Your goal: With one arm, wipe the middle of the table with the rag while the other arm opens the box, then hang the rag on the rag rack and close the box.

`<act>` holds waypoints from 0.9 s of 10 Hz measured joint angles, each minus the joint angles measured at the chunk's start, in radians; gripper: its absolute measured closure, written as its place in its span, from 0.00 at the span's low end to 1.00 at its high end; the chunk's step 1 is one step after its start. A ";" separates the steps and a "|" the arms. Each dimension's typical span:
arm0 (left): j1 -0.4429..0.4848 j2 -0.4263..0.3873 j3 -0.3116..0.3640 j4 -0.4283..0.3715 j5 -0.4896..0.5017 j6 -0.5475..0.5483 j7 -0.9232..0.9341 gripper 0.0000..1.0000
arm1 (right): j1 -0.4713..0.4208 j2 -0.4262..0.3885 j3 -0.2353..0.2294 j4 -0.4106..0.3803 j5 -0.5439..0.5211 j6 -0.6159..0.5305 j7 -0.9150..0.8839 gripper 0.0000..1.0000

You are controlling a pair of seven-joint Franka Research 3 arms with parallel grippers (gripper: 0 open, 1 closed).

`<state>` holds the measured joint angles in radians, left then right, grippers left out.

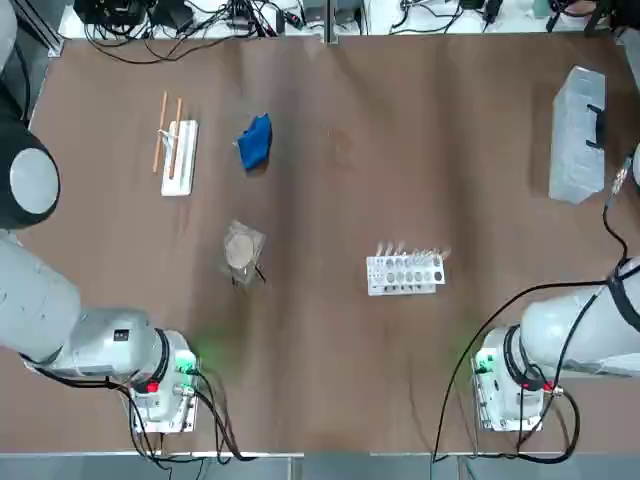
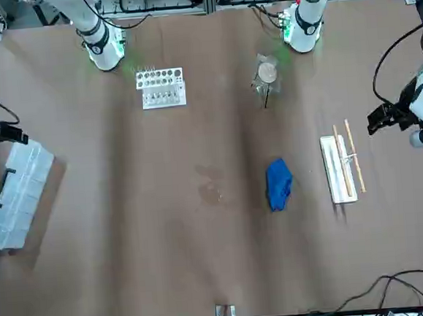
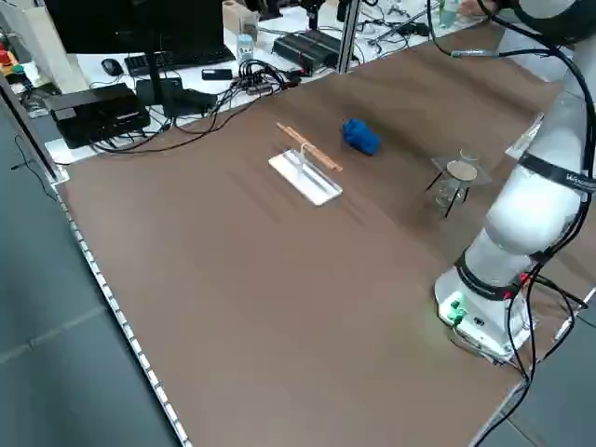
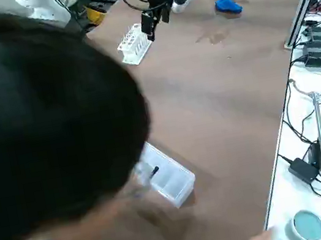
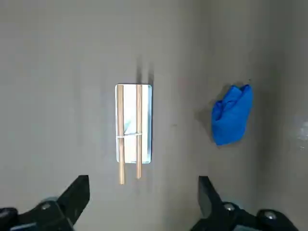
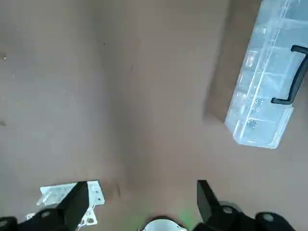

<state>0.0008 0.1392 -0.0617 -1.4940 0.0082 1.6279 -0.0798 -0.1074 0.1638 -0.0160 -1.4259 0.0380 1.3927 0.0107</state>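
Top view: the rag (image 1: 256,142) lies crumpled on the table (image 1: 330,330) just beside the rag rack (image 1: 178,156) on the left, the box (image 1: 578,134) shut at the far right edge; nothing is started, so the left arm should take the rag and the right go for the box. Left wrist view: the left gripper (image 5: 143,199) hangs above the rack, fingers wide apart and empty; it should shift over the rag's bunched middle before descending. Right wrist view: the right gripper (image 6: 142,202) is spread and empty, well short of the box; best approached at the black handle (image 6: 291,77).
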 joint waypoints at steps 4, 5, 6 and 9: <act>0.000 0.000 0.000 0.000 0.000 0.000 0.000 0.00 | 0.000 0.001 0.000 0.000 0.000 0.000 0.000 0.01; 0.000 0.000 0.000 0.000 0.000 0.000 -0.001 0.00 | -0.001 0.001 0.000 0.000 0.000 -0.001 0.000 0.01; -0.001 0.002 -0.001 0.000 0.000 0.000 -0.001 0.00 | -0.003 0.001 -0.001 0.000 0.000 -0.001 0.000 0.01; -0.045 0.071 -0.005 -0.008 0.000 0.069 0.000 0.01 | -0.005 0.001 -0.002 -0.001 0.000 -0.003 0.000 0.01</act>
<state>-0.0440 0.2100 -0.0670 -1.5016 0.0079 1.6973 -0.0803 -0.1121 0.1647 -0.0178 -1.4265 0.0379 1.3895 0.0107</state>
